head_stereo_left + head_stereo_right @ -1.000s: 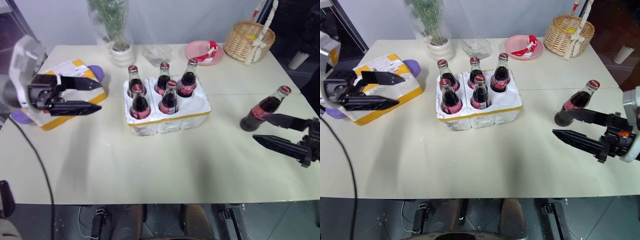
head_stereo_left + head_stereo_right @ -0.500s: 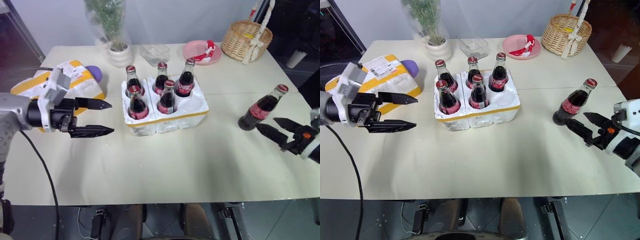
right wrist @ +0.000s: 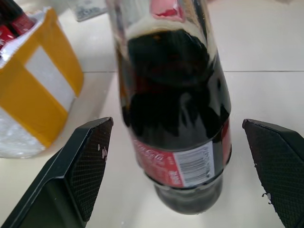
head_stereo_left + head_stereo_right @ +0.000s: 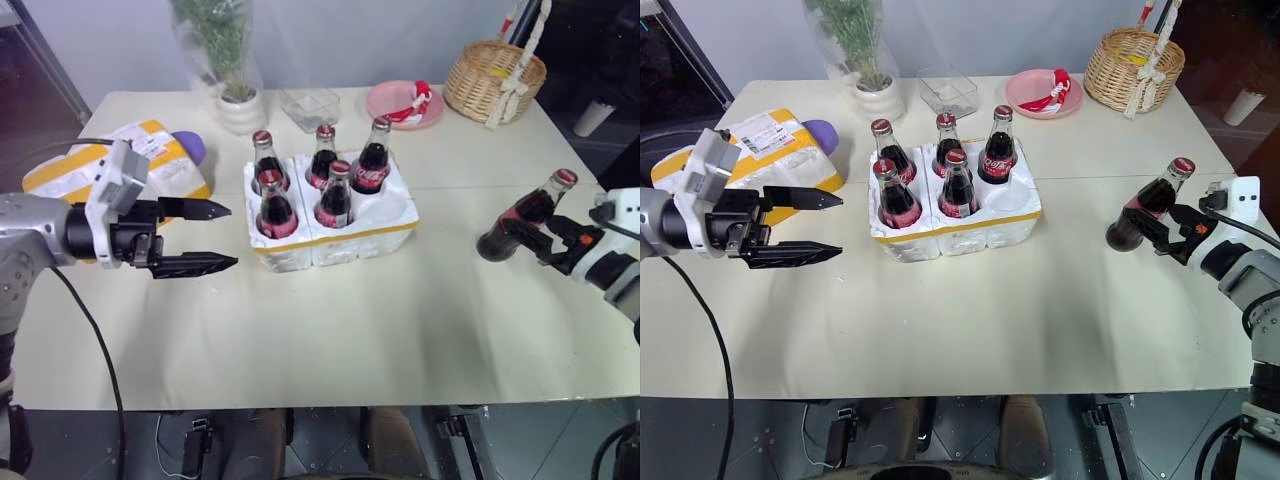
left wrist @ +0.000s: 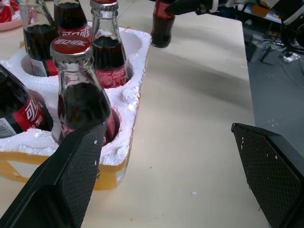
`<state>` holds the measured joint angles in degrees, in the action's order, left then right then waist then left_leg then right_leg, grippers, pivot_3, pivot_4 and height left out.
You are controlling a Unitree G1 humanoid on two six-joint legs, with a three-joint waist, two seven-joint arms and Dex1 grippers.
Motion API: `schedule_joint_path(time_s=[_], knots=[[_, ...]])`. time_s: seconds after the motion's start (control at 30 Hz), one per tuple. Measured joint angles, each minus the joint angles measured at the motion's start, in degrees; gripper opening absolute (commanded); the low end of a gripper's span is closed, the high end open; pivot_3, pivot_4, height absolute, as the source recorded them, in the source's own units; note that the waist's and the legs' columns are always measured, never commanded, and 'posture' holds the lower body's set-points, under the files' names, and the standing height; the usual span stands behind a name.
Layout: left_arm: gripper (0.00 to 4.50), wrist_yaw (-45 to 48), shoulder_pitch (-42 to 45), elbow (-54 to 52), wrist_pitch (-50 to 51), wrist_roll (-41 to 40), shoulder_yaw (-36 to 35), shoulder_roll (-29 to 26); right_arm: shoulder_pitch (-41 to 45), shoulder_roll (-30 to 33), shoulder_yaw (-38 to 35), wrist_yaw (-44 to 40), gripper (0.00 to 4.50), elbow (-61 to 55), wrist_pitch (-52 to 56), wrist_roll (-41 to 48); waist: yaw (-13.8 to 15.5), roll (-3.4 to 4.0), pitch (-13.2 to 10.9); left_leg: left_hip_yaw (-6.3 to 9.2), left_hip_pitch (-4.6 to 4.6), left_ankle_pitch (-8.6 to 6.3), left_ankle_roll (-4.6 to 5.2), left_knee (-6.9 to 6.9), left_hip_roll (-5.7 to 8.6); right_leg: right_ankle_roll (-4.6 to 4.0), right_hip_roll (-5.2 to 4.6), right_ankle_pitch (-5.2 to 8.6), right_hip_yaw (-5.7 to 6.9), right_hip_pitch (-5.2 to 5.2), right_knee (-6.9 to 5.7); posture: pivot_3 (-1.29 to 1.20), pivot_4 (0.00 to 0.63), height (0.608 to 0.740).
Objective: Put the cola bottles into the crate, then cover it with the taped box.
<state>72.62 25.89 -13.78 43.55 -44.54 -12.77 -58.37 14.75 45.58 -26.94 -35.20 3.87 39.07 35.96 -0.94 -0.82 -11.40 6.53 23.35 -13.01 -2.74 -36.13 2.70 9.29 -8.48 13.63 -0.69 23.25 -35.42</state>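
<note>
Right hand nearer sixth bottle

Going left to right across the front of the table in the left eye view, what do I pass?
Left hand → foam crate with five cola bottles → lone cola bottle → right hand, open around that bottle.

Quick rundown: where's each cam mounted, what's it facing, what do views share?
Head stereo pair: on the head, looking down at the table; both arms show.
Left wrist: along the open left end effector, facing the crate.
Right wrist: along the open right end effector, straddling the lone cola bottle.
Shared: that bottle and the crate show in all views.
</note>
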Motion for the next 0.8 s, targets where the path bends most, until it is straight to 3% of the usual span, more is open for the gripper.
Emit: schedule_joint_path(time_s=[0.13, 0.23, 0.3, 0.57, 0.8], knots=[[4.45, -0.4, 0.0, -0.1, 0.0, -0.2, 0.0, 0.0, 2.6, -1.9, 2.1, 0.0, 4.5, 3.8, -2.4, -2.1, -0.1, 0.0, 0.0, 0.0, 0.0, 0.0, 0.0, 0.01, 0.0, 0.0, 0.0, 0.0, 0.0, 0.02, -0.01, 0.0, 0.15, 0.737], [4.5, -0.6, 0.5, -0.1, 0.0, -0.5, 0.0, 0.0, 4.2, -2.6, 2.9, -0.2, 3.64, 5.6, -3.5, -2.6, -0.1, 0.01, 0.0, 0.0, 0.0, 0.0, 0.0, 0.03, 0.0, 0.0, 0.01, 0.0, 0.0, 0.03, -0.02, 0.0, 0.15, 0.737], [4.5, -0.6, 0.7, -0.1, 0.0, -0.7, 0.0, 0.0, 4.4, -2.8, 2.8, -0.5, 2.82, 5.6, -4.2, -2.9, -0.1, 0.01, 0.0, 0.0, 0.0, 0.0, 0.0, 0.03, 0.0, 0.0, 0.01, 0.0, 0.0, 0.04, -0.03, 0.0, 0.15, 0.737], [4.5, -1.6, 0.9, 0.0, 0.0, -1.3, 0.0, 0.0, 6.0, -2.4, 0.6, -4.1, 2.82, -1.5, 2.5, 6.4, -0.3, 0.42, -0.2, -0.03, 0.03, 0.0, 0.0, 0.06, 0.0, 0.0, 0.01, 0.0, -0.06, 0.16, -0.11, 0.0, 0.15, 0.737], [4.5, -2.9, 0.7, 0.1, 0.0, -2.2, 0.0, 0.6, 24.3, -1.7, 0.3, -1.1, 2.82, -11.9, 13.0, 21.8, -1.0, 0.51, -0.3, -0.02, 0.04, 0.0, 0.0, 0.1, -0.02, 0.0, 0.03, 0.0, -0.08, 0.2, -0.15, 0.0, 0.15, 0.737]])
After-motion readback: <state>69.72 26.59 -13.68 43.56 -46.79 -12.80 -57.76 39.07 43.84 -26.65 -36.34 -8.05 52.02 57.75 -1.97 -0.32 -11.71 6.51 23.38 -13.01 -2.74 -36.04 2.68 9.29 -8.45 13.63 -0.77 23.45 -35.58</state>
